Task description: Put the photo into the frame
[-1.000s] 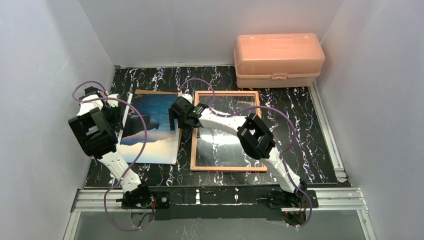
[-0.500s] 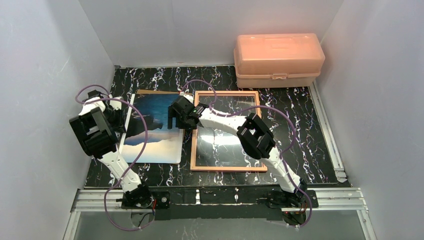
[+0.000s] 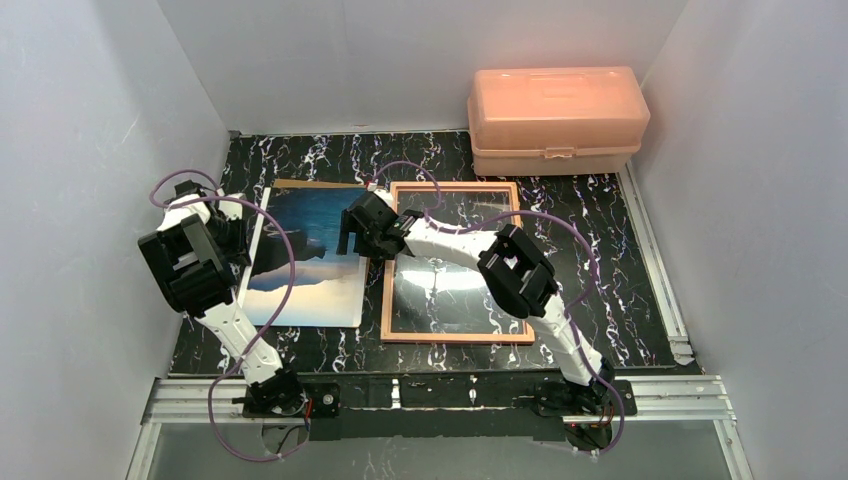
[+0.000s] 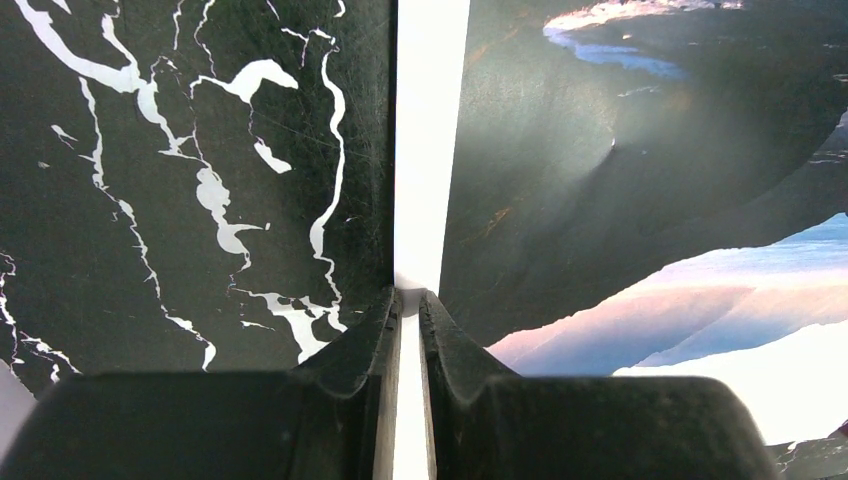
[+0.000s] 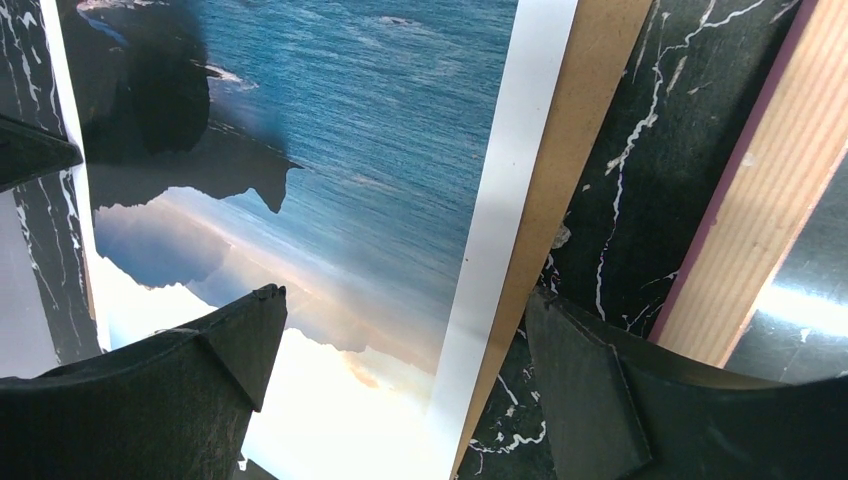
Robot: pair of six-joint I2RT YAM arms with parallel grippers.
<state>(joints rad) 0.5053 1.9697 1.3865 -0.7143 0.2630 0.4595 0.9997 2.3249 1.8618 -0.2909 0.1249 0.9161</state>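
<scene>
Left fingers [image 4: 360, 350]: pressed together on the thin white left margin of the photo [image 4: 640, 200], only a sliver of paper between the tips. Pinch looks shallow, right at the edge.

Right fingers [image 5: 590, 400]: spread wide and holding nothing. They hang over the photo's right edge, one tip above the picture, the other above the bare strip of tabletop [image 3: 600, 260] beside the frame [image 3: 455, 337].

Photo: picture side up, on the left half of the tabletop, lying on a brown backing board [image 5: 560, 200] that shows past its right margin. Cannot tell whether the pinched edge is raised.

Frame: flat, just to the right of photo and board, a narrow gap between them. Tan wooden side faces up, and the pane shows glare. Nothing lies in it.

Peach box [image 3: 555, 120] at the far right corner, well clear.

Step, as judged: securing the photo, left side gripped, right side not yet taken.

Next move calls for: the right fingers to come down on the right margin and take the paper only, not the board beneath. Then lift evenly at both sides and carry it right, squared to the frame opening. A thin sheet held at one edge may sag or slip.
</scene>
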